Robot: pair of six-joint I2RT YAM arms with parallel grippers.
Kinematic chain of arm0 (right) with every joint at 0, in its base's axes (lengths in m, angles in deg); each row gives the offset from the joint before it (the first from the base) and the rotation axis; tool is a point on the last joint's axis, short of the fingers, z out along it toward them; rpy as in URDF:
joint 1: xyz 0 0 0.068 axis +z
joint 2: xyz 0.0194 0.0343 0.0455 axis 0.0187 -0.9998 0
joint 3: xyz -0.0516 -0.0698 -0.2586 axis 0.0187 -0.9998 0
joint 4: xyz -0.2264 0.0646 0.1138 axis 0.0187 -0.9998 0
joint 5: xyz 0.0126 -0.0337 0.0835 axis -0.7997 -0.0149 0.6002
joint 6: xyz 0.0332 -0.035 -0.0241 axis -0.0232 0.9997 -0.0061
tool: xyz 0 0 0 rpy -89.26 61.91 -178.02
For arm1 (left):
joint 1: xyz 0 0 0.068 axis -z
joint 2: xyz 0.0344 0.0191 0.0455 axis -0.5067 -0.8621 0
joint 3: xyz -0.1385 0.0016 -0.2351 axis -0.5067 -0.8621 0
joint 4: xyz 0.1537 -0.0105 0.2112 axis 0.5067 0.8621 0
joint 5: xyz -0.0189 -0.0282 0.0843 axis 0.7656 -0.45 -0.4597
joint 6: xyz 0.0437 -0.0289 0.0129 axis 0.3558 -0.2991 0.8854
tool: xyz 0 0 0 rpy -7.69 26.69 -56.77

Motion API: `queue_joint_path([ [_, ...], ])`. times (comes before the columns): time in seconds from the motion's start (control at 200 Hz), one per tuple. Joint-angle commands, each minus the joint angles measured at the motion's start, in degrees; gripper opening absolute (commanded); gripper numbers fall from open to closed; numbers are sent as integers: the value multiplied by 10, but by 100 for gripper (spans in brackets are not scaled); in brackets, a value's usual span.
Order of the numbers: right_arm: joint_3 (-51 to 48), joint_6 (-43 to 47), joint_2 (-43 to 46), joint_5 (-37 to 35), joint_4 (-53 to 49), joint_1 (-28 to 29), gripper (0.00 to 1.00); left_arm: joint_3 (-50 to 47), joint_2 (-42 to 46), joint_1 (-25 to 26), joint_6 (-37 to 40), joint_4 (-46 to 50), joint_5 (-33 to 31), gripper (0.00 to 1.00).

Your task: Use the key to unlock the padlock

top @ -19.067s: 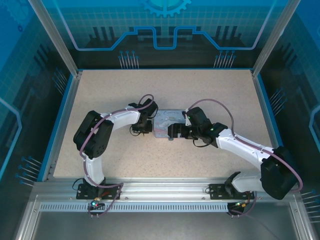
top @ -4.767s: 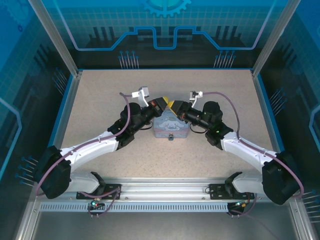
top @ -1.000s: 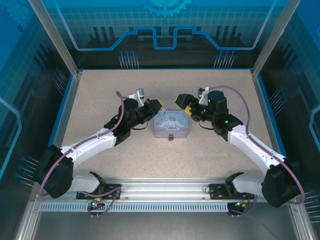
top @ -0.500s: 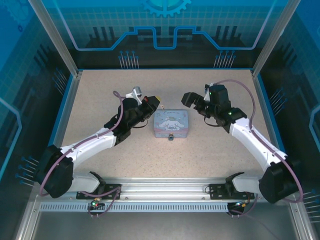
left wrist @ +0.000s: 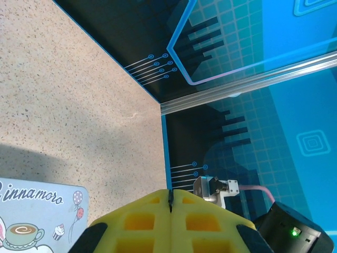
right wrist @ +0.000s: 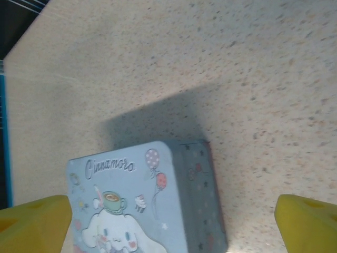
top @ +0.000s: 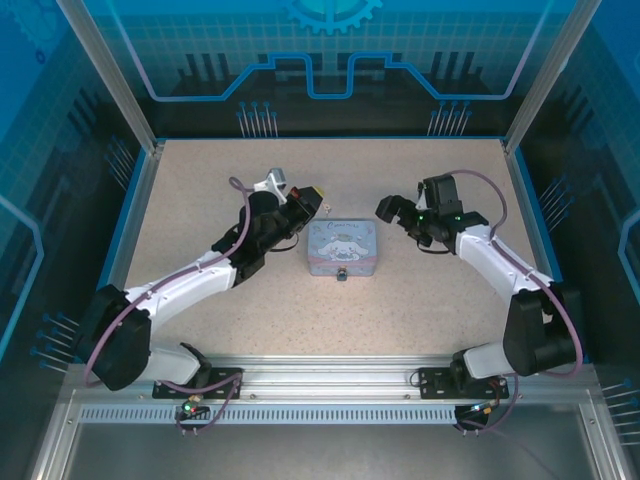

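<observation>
Pale-blue cartoon-printed tin [top: 342, 243] sits at the middle of the speckled table [top: 250, 310] in the top view. The padlock [top: 341, 273] hangs at the middle of its near wall, a tiny dark-grey speck against the blue, too small to tell how its shackle stands. The left gripper [top: 312, 200] hovers just left of the tin's far left corner. The right gripper [top: 390, 209] hangs off the far right corner, apart from the tin. Half a second ago the right gripper was farther back and slightly closer in; the left one has barely shifted, and the tin lies where it did.

From the left wrist, the yellow fingertips [left wrist: 152, 211] are pressed together with the thin key between them, and the tin's corner [left wrist: 37, 216] shows at the lower left.

From the right wrist, the yellow fingertips [right wrist: 34, 216] stand wide apart at the frame's bottom corners, with the tin [right wrist: 142, 195] below them.
</observation>
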Motion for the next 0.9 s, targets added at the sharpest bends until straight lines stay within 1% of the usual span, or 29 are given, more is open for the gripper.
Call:
queue_joint_path([
  [0.0,-35,-87,15,114,178,-1,100,20,-9,3,16,-37,-16,0],
  [0.055,-64,-128,17,134,238,11,100,16,-14,3,12,-50,-17,0],
  [0.095,-72,-150,19,136,260,20,100,13,-16,3,9,-61,-19,0],
  [0.14,-78,-169,23,135,279,33,97,9,-18,3,6,-68,-22,0],
  [0.18,-86,-192,30,128,295,44,95,5,-19,3,4,-76,-26,0],
  [0.27,-108,-249,40,111,367,72,89,-4,-21,3,-5,-96,-36,0],
  [0.38,-127,-294,47,78,431,104,83,-9,-23,6,-11,-109,-49,0],
  [0.525,-123,-317,45,46,475,140,71,-13,-21,13,-19,-113,-74,0],
  [0.64,-119,-327,36,28,507,156,62,-21,-21,18,-34,-119,-95,0],
  [0.75,-114,-343,23,20,537,166,57,-30,-25,21,-47,-130,-103,0],
  [0.825,-106,-342,18,16,539,172,53,-33,-27,22,-51,-137,-105,0],
  [0.895,-99,-339,12,14,540,177,51,-34,-29,22,-54,-140,-106,0],
])
